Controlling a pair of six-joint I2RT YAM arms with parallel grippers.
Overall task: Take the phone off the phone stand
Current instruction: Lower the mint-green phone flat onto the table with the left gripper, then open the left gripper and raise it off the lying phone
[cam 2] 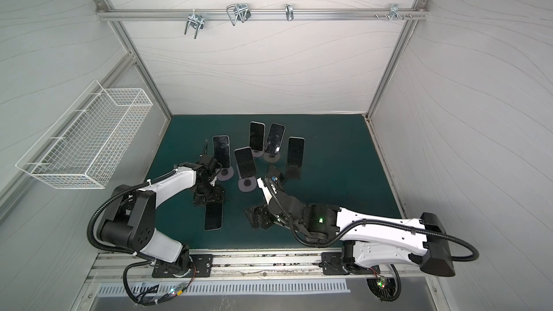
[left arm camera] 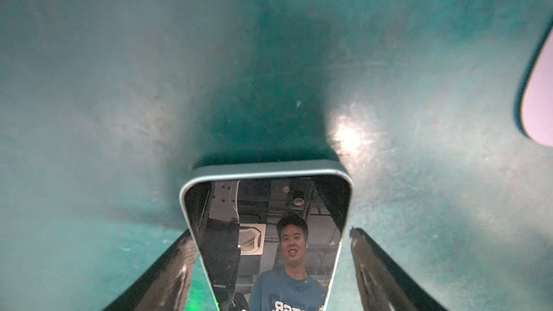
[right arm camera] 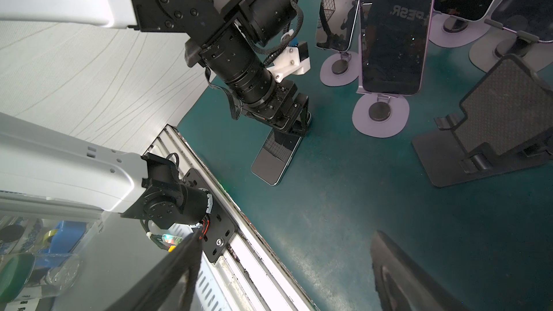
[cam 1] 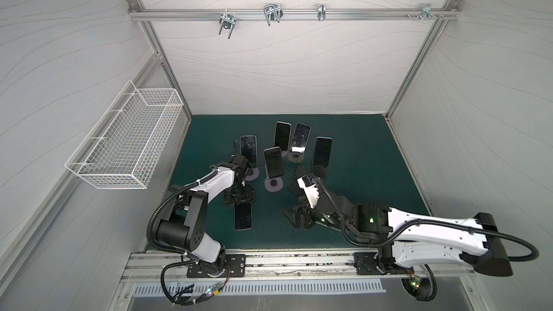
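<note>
- Phone, a slim dark-screened slab with a pale silver rim (cam 1: 243, 216), lies flat and face up on the teal-matted surface (cam 1: 368, 181). It is near the front edge on the left arm's side and rests in none of the stands.
- Your left hand (cam 1: 240, 202) points down over the far end of that phone. In the left wrist view its two black fingers (left arm camera: 173, 270) stand apart on either side of the rim, set wider than the phone. A strip of teal shows between the rim and one finger. You cannot tell whether the other finger touches the rim.
- Your right hand (cam 1: 291, 219) hangs low over bare mat toward the middle front, apart from the flat phone. The right wrist view shows its black fingers (right arm camera: 398, 276) spread wide with nothing between them.
- Behind both hands, five other dark-screened phones lean back in stands. The nearest standing phone (cam 1: 273, 161) sits on a lilac round-based stand (cam 1: 273, 186).
- You can see an empty black stand with a textured back plate (right arm camera: 493, 109) beside that lilac one, close to the right arm's wrist.
- On the left wall hangs a white wire basket (cam 1: 125, 145), well apart from the phones.
</note>
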